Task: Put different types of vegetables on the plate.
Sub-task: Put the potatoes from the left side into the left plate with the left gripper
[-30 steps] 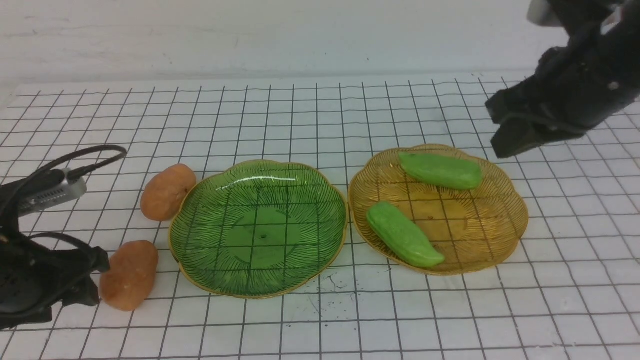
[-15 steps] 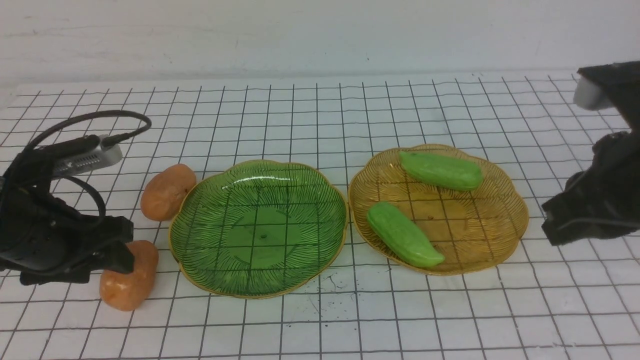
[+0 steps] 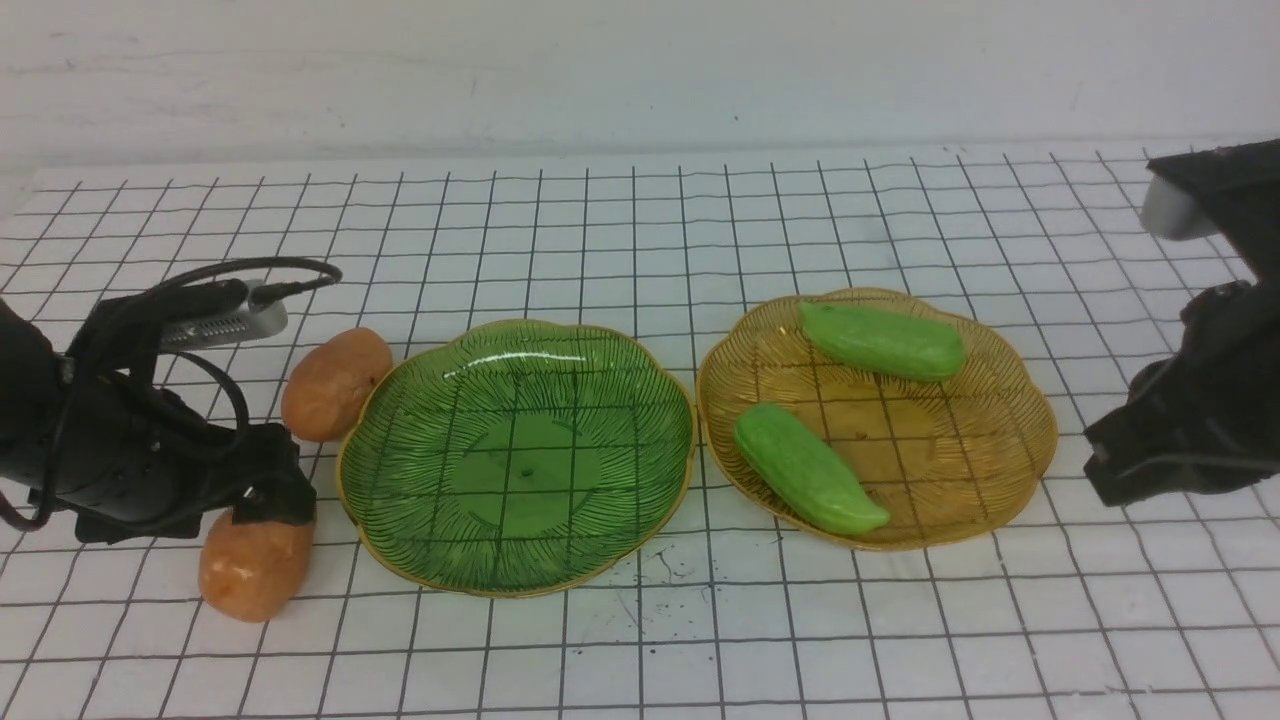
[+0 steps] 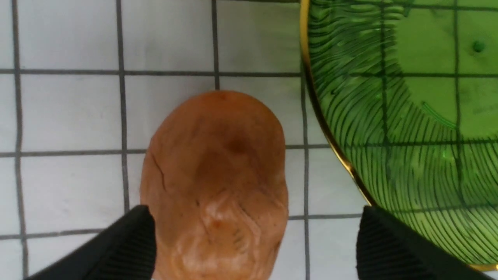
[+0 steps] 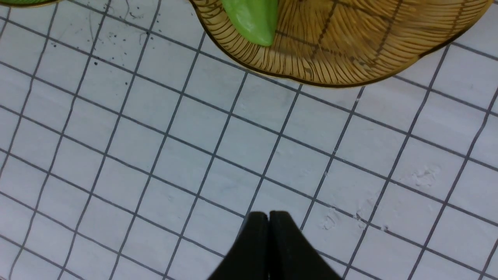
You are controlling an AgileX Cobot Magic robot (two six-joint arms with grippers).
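- Left black gripper (image 4: 256, 219): stood open above the nearer orange-brown, lumpy oval potato toy (image 4: 218, 182); contact could not be determined.
- Potato toy: lay on the gridded white tabletop (image 3: 640, 660), at eight o'clock from the green translucent gold-rimmed plate (image 3: 530, 465).
- Long axis: ran roughly one to seven o'clock in front view.
- Right gripper (image 5: 268, 214): closed.

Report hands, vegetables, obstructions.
Left hand open over lumpy orange-brown potato; right hand shut, empty. Two tapered green cucumbers in amber ribbed plate. Nothing visible between left hand and potato.
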